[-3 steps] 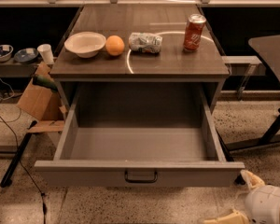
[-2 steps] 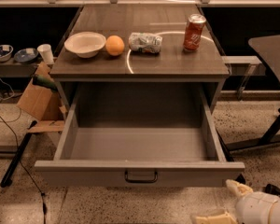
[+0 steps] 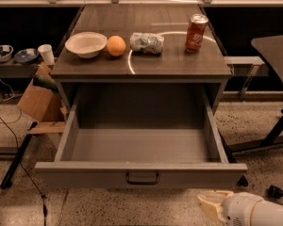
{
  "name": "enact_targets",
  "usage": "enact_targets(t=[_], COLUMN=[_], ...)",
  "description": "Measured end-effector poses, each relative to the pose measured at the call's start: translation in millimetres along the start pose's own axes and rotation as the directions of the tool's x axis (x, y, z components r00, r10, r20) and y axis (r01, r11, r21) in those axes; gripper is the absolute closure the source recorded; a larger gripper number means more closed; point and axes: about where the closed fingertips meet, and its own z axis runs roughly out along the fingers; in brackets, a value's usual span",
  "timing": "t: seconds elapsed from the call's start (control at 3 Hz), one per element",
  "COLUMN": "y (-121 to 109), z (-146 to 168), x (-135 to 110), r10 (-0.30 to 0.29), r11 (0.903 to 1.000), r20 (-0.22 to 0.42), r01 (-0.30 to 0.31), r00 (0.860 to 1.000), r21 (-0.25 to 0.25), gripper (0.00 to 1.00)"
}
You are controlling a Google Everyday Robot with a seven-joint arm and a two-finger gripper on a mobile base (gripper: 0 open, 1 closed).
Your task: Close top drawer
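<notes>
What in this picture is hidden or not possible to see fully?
1. The gripper, camera view, bottom right: cut off by the lower edge.
2. Space below the top drawer: hidden by its open front.
3. Label of the red can: too small to read.

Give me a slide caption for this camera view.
Top drawer pulled wide open and empty; the robot's hand hovers low by its front right corner, not touching.

The top drawer point(image 3: 140, 174) stands wide open beneath the surface point(image 3: 179, 65); the hand point(image 3: 210, 206) hovers low, below its front's right end.
</notes>
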Motion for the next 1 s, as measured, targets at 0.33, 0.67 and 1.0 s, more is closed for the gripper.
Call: enact_targets(t=[0.33,0.67,1.0], y=[-11,-23,-32], z=[20,33,42], x=[-7,-19,-34], r10=[0.037,0.066,0.09], r11=[0.999,0.9959,0.9908], r20=[0.01,0.036,0.066], r01=[-0.038,-0.068,-0.096], r00=[0.999,0.997,0.994], r21=[0.023,0.06,0.095], gripper=[0.96,1.0,1.0])
